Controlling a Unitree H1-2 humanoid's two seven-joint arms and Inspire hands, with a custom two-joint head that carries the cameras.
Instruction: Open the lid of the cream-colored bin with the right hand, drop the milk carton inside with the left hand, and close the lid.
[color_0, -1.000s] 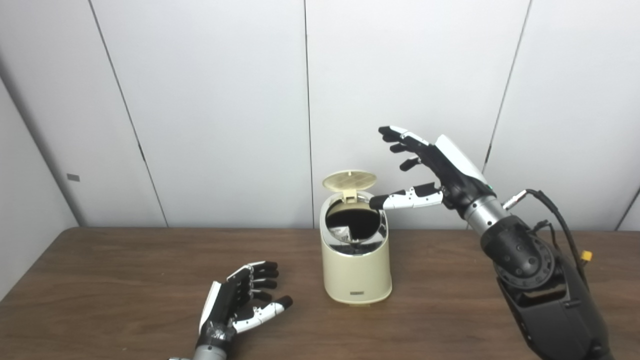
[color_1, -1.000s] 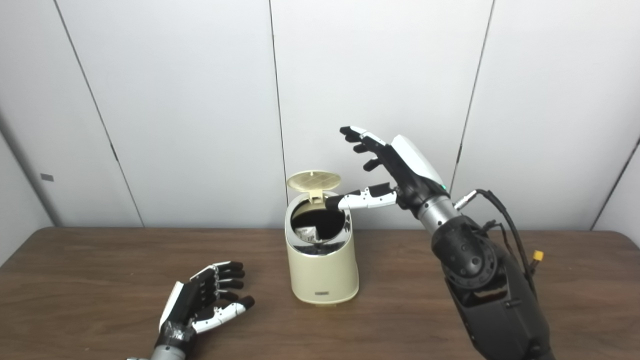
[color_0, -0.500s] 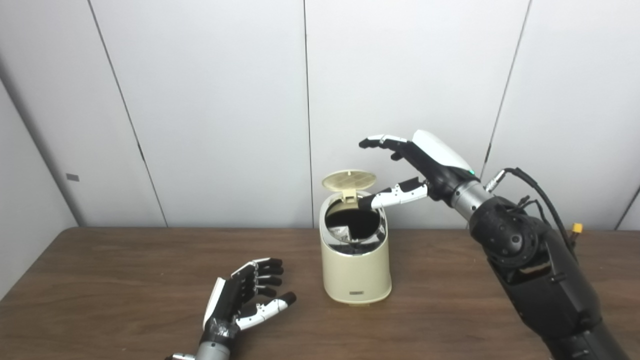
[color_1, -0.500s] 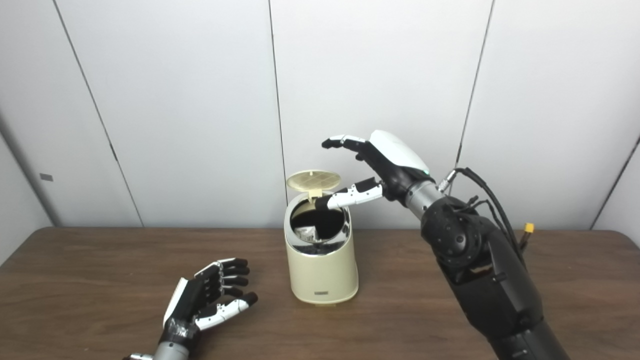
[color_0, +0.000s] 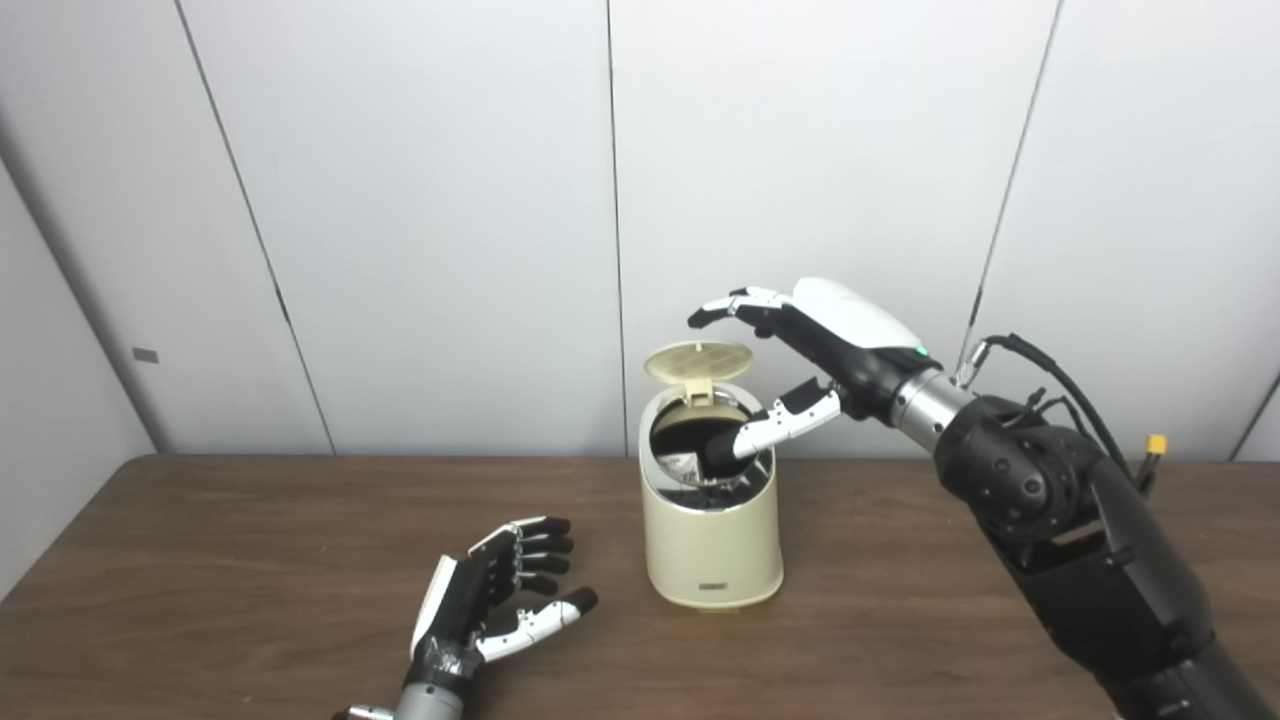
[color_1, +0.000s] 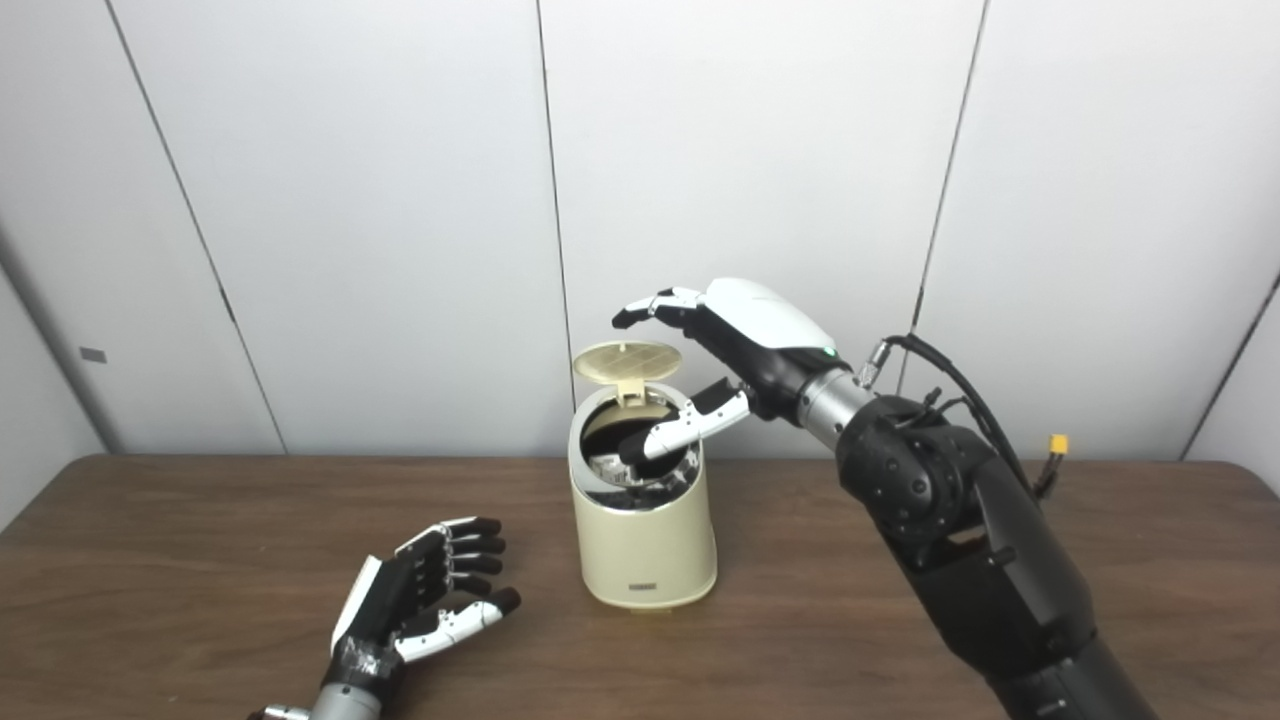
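A dark wood table (color_0: 250, 520) stands against white wall panels (color_0: 430, 200). The bin (color_0: 712, 545) sits mid-table, lid (color_0: 698, 361) up, the carton (color_0: 685, 466) inside. The right hand (color_0: 800, 350) hovers over the bin, fingers spread, empty. The left hand (color_0: 490, 590) rests left of the bin, open wide.
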